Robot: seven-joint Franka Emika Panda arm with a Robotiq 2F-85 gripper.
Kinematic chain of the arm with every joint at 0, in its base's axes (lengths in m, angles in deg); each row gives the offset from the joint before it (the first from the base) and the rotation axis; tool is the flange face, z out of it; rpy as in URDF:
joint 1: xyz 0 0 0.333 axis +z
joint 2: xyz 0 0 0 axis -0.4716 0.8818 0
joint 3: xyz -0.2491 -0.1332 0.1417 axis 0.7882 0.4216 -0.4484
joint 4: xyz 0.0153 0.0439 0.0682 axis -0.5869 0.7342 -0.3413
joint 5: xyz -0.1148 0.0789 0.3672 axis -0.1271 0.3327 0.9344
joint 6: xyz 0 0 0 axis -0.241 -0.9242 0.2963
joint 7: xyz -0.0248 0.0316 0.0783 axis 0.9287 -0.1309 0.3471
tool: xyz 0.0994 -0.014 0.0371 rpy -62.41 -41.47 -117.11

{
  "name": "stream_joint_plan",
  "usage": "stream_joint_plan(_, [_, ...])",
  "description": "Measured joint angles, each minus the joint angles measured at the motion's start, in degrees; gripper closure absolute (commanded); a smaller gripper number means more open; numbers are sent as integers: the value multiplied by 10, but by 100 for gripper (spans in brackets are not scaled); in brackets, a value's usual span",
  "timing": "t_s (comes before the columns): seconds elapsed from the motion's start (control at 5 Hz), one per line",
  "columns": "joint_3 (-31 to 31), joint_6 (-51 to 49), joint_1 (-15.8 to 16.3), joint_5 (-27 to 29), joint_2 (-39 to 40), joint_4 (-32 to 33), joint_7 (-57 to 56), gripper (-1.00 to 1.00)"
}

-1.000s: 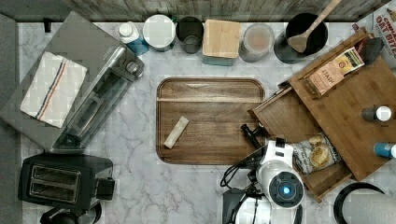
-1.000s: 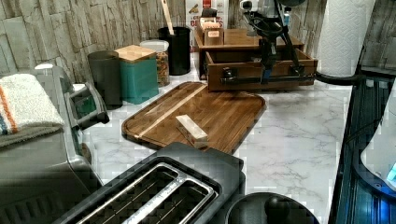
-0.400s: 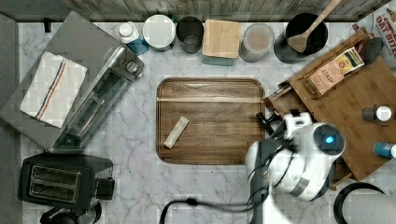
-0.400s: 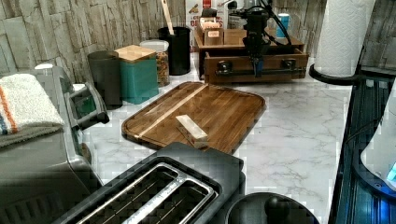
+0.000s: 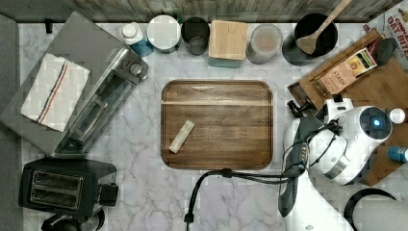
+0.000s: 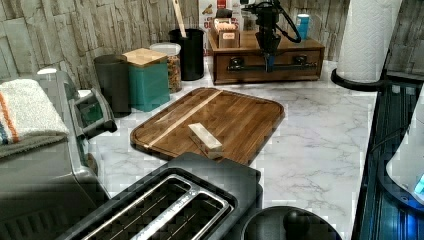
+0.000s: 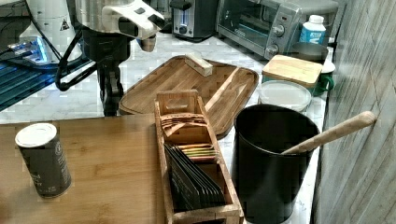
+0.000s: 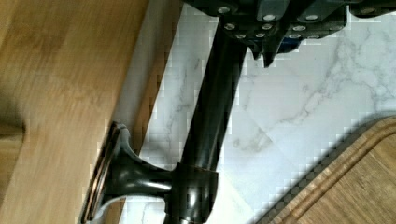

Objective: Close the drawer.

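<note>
In the left view the drawer [image 6: 250, 70] sits pushed into the bamboo box [image 6: 300, 46], its front flush with the box's face. A dark bar handle [image 6: 295, 65] runs across that front. My gripper [image 6: 269, 59] hangs straight down at the middle of the bar. In the wrist view its closed fingers [image 8: 268, 28] press against the outer side of the handle [image 8: 210, 126], beside the drawer's wooden front [image 8: 56, 93]. In the top view my arm [image 5: 346, 139] covers the drawer's side of the box [image 5: 385, 82]. In the right view the gripper [image 7: 109, 100] reaches down past the box top's edge [image 7: 107, 154].
A dark serving tray [image 5: 216, 159] with a small pale block [image 5: 181, 136] lies on the marble just off the box front. Canisters and a black utensil pot [image 5: 312, 38] line the back wall. A tea organiser [image 5: 344, 72] and small jars stand on the box. A paper towel roll [image 6: 370, 40] stands beside it.
The drawer stood pulled far out a second ago and has slid back into the box. My gripper travelled with the handle toward the box.
</note>
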Motion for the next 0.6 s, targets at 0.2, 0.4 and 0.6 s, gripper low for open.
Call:
stream_joint_plan(0.2, [3, 4, 0, 9, -1, 2, 0, 100])
stream_joint_plan(0.4, [3, 4, 0, 9, -1, 2, 0, 100])
stream_joint_plan(0.6, [3, 4, 0, 9, -1, 2, 0, 100])
